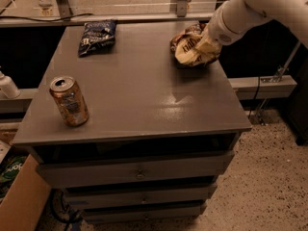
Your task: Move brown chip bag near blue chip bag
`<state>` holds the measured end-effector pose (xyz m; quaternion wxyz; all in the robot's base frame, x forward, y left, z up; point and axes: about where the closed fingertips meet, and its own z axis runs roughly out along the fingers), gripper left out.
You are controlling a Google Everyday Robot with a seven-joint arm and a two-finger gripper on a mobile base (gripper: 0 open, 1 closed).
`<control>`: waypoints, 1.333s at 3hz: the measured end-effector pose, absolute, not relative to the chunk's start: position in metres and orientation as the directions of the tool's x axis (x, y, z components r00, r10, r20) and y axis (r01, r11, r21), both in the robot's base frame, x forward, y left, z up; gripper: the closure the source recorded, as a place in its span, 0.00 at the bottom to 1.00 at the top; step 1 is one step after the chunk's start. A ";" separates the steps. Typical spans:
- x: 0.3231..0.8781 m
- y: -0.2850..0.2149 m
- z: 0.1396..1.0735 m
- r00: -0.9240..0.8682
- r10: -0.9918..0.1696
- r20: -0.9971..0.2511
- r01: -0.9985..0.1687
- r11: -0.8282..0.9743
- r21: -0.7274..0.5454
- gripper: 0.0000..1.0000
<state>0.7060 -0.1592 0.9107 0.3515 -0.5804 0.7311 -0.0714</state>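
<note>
The brown chip bag is crumpled at the back right of the grey table top, dark brown on top and pale tan below. My gripper, at the end of the white arm coming in from the upper right, is shut on the brown chip bag's right side and holds it just above or on the table. The blue chip bag lies flat at the back left of the table, well apart from the brown bag.
A copper-coloured drink can stands upright near the table's front left edge. The table is a drawer cabinet. A cardboard box sits on the floor at lower left. A rail runs behind the table.
</note>
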 end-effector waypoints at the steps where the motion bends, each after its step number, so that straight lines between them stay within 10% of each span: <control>1: 0.708 -0.114 0.933 0.009 -0.880 -0.474 -0.806 0.274 -0.525 1.00; 4: 0.737 0.015 0.910 0.184 -0.853 -0.489 -0.800 0.160 -0.578 1.00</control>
